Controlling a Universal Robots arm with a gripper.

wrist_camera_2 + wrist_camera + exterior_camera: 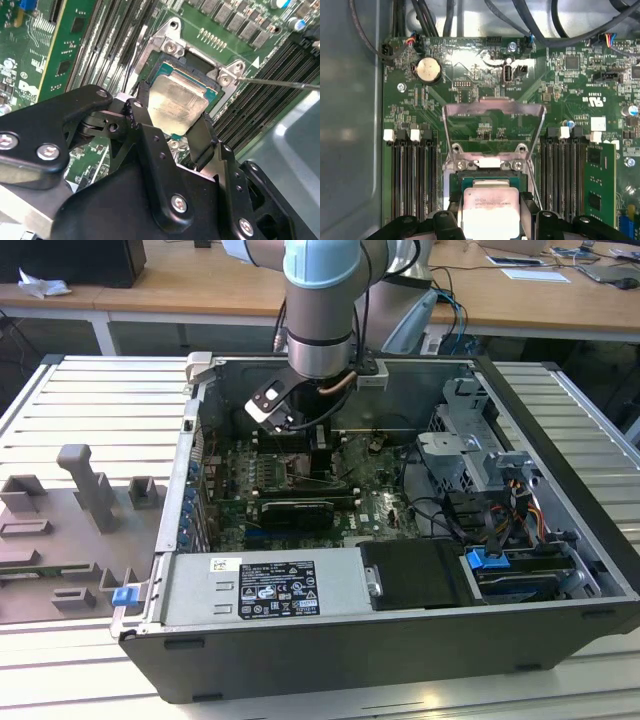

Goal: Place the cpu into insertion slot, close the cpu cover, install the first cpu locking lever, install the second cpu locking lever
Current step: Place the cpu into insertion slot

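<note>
Grips the cpu [177,100] in the clenched pincer [175,107], fingers [142,105] on two opposite edges, right over the slot [202,75]; cannot tell whether seated. Has the cover [492,107] tilted up, open, beside the slot. Bears faint print on the cpu's top, unreadable; also a white printed label [277,590] on the power supply [200,590].

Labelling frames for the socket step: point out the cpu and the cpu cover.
cpu [177,102], second wrist view, middle of its metal top.
cpu cover [492,107], first wrist view, raised frame's cross bar.
</note>
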